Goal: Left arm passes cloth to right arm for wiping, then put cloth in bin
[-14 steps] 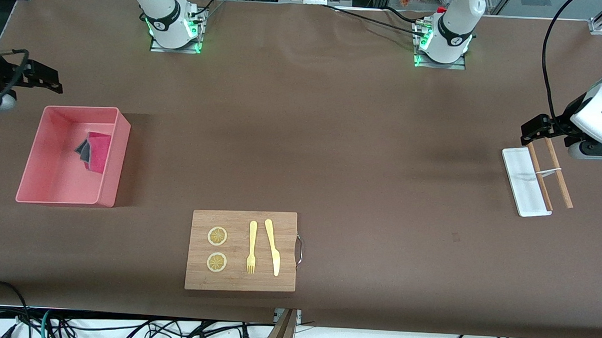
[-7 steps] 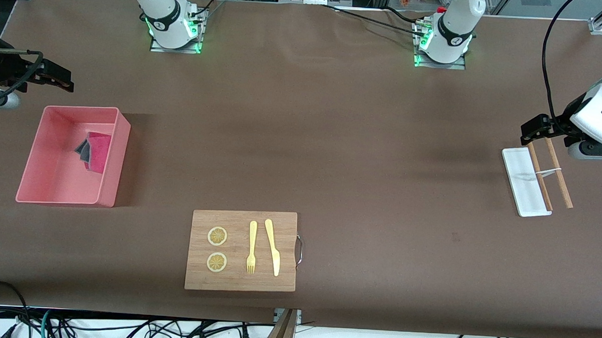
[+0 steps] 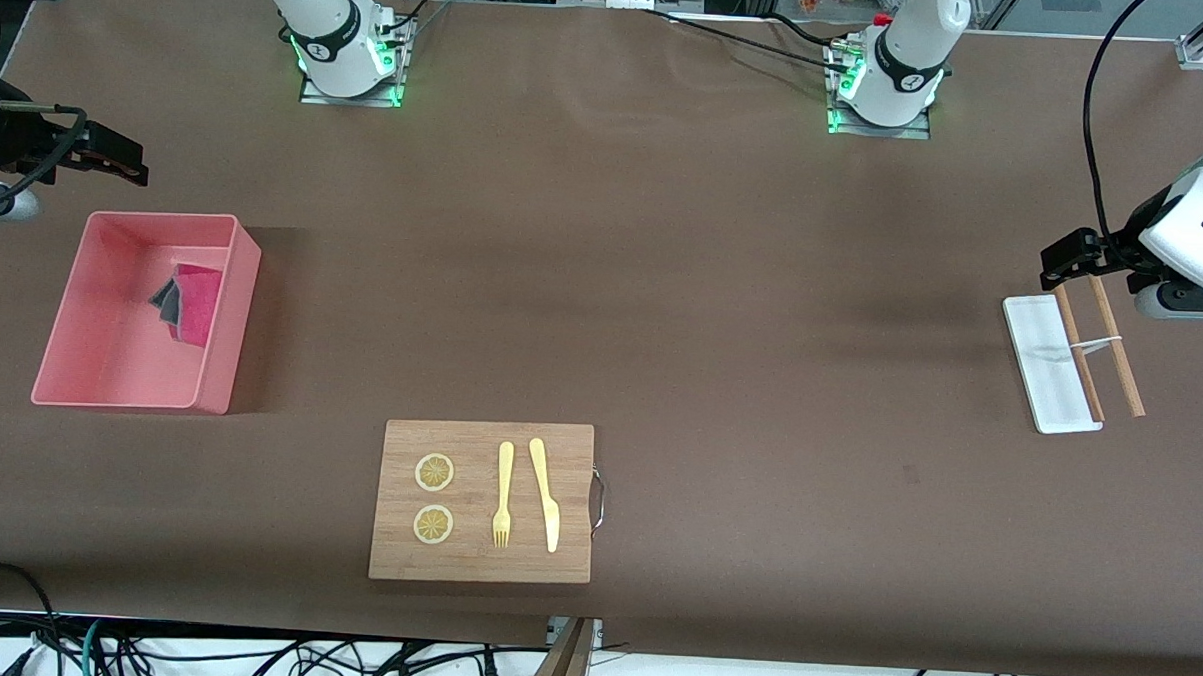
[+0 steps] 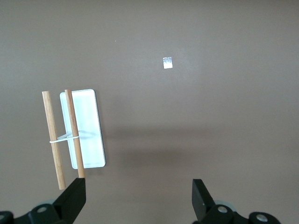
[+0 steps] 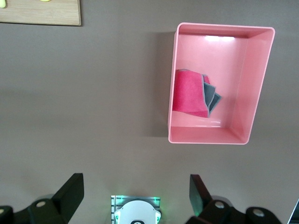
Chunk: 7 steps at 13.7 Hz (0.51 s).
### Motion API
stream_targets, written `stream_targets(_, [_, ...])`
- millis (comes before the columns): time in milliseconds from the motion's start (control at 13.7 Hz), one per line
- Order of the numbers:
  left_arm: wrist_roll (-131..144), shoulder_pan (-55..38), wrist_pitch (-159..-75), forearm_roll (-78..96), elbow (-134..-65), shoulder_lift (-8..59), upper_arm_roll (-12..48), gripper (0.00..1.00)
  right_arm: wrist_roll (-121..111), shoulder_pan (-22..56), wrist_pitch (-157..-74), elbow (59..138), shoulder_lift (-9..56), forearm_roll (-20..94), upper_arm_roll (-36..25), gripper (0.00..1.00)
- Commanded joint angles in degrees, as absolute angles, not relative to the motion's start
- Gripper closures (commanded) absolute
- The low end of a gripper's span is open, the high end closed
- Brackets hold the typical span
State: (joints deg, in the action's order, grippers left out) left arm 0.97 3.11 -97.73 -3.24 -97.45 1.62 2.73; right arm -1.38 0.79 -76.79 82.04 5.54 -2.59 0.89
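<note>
Cloth [image 3: 192, 302] lies in bin [image 3: 222, 370], against wall toward bench middle, magenta face up, grey underside showing at one edge. My right tool [image 3: 108, 156] empty, jaws wide, up over bare bench [image 3: 664, 280] just past bin's edge nearest my bases. Right arm nearer. Left tool [image 3: 1070, 256] wide, empty, waiting above white tray [image 3: 1046, 369] and wooden sticks [image 3: 1112, 346]. No readable writing, no brands.
</note>
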Motion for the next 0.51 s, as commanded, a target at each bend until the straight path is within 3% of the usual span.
stream_targets(0, [0.88,3.25,-96.5,-3.96,-95.98,2.2,2.99,0.0,-1.14,-0.09,-76.82,81.83,5.27,-2.29,1.23,0.0])
stream_targets(439, [0.88,3.25,-95.8,-3.96,-95.98,2.2,2.99,0.0,-1.06,-0.09,-76.99,81.91,5.27,-2.46,1.14,0.0])
